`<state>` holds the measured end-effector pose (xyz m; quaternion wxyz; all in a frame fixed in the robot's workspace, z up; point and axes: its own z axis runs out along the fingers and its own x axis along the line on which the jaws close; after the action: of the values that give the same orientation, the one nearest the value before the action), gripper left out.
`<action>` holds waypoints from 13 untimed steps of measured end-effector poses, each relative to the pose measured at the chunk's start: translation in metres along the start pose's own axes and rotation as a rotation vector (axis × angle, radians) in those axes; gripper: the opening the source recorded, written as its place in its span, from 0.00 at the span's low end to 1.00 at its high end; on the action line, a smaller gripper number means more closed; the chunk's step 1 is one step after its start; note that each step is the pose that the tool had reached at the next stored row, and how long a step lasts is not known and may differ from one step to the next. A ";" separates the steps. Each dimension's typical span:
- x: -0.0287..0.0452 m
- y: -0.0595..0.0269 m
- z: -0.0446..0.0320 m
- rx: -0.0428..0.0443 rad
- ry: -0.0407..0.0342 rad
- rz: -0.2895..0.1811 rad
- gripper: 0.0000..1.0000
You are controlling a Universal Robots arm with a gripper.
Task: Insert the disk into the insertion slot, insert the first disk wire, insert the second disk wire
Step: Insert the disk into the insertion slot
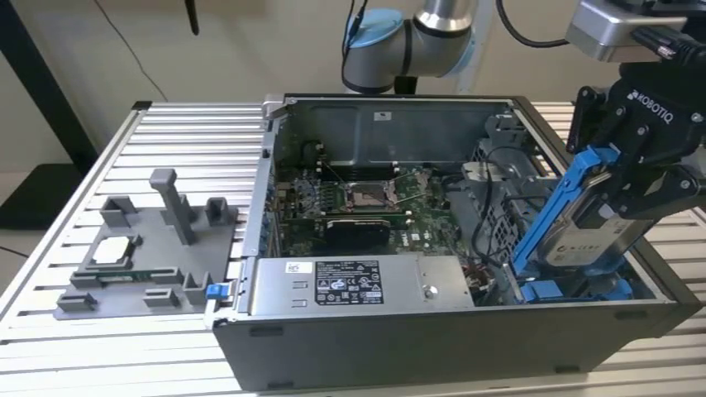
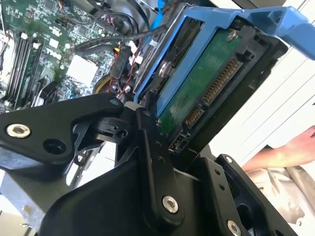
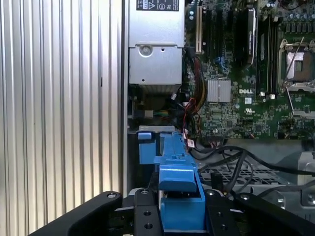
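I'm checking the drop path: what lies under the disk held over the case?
Under the tilted disk, held by the end effector, blue plastic fittings of the insertion slot and dark cables show. The slot's floor is partly hidden by the disk.

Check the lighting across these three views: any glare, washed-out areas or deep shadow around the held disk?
Exterior view: even light; the disk is well lit, the computer case interior is dimmer. Second wrist view: the table beyond the disk is washed out to white. First wrist view: streaky glare on the ribbed table; the gripper sits in shadow, the disk's blue frame well lit.
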<state>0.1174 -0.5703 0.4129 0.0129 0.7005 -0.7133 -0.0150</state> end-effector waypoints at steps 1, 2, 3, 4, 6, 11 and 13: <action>0.0000 -0.0001 0.0015 0.0000 0.0000 0.000 0.00; 0.0000 -0.0003 0.0030 0.0000 -0.0001 0.000 0.00; 0.0000 -0.0004 0.0045 0.0000 -0.0001 0.000 0.00; 0.0000 -0.0005 0.0063 0.0000 0.0000 0.000 0.00; 0.0000 -0.0006 0.0099 0.0000 0.0000 0.000 0.00; 0.0000 -0.0010 0.0190 0.0000 -0.0001 0.000 0.00; 0.0000 -0.0012 0.0227 0.0000 -0.0004 0.000 0.00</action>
<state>0.1177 -0.5703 0.3903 0.0128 0.7006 -0.7133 -0.0152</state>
